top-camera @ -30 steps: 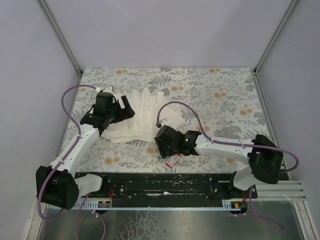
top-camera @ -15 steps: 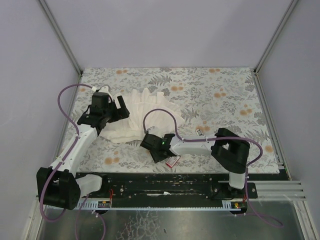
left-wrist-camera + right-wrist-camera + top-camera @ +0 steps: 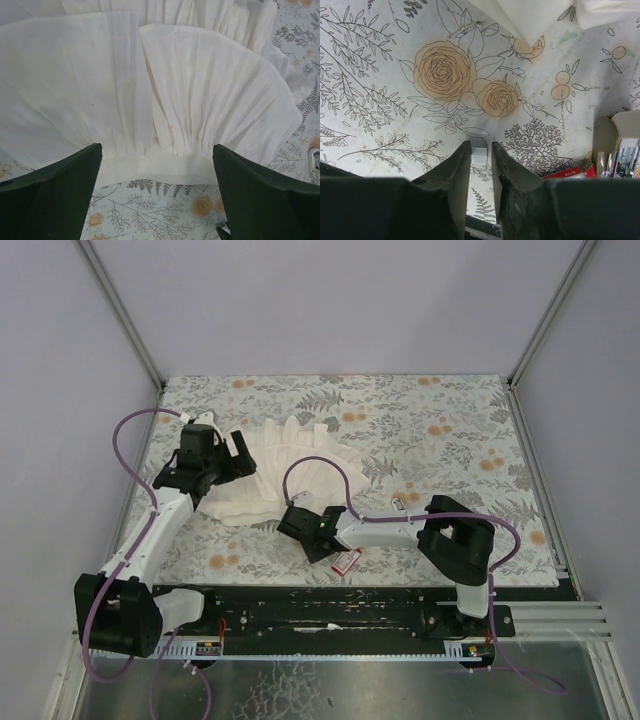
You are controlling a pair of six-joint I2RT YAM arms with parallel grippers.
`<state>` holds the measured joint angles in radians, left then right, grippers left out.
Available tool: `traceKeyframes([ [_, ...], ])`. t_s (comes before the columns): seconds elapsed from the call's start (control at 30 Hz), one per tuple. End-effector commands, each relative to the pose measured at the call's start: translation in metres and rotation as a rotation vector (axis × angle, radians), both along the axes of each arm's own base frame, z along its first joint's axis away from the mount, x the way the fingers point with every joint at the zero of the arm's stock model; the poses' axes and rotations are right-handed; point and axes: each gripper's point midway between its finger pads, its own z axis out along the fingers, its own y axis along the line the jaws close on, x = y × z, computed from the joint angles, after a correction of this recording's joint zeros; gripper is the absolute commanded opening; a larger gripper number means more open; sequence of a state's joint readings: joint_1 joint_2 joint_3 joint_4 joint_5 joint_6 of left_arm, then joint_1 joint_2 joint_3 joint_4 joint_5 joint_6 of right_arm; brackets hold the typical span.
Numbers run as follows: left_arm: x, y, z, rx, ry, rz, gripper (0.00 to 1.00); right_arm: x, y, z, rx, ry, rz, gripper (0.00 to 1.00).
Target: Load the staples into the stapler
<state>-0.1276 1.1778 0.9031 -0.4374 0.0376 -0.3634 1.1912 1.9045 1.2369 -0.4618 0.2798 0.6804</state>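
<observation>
A short silvery strip of staples lies on the flowered table between the dark fingers of my right gripper; the jaws are still closing on it. The red staple box sits just right of that gripper; its red edge and pale tray show at the right wrist view's right edge. A tiny pale item near the right forearm looks like the stapler. My left gripper hangs open over the cloth's hem, nothing between its fingers.
A big white pleated cloth is spread at the table's middle left and fills most of the left wrist view; its corner shows above the right gripper. Grey walls and metal posts ring the table. The right arm's purple cable arcs over the cloth.
My right arm swung left and down to the table beside the red box, and its jaws are closing from half open onto the staple strip. The left gripper shifted slightly back and left.
</observation>
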Motion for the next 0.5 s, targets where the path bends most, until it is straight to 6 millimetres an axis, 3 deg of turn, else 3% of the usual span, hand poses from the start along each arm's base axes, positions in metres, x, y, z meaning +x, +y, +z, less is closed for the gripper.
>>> traceKeyframes([
  [0.0, 0.01, 0.002, 0.008, 0.0, -0.051, -0.011, 0.91, 0.005, 0.0, 0.003, -0.024, -0.029, -0.009, 0.28],
  [0.23, 0.01, 0.003, 0.008, -0.006, -0.049, -0.007, 0.91, 0.006, 0.001, 0.015, 0.007, -0.044, -0.007, 0.22],
  [0.47, 0.011, 0.005, 0.005, -0.005, -0.043, -0.004, 0.91, 0.013, 0.006, 0.056, 0.091, -0.108, 0.012, 0.2],
])
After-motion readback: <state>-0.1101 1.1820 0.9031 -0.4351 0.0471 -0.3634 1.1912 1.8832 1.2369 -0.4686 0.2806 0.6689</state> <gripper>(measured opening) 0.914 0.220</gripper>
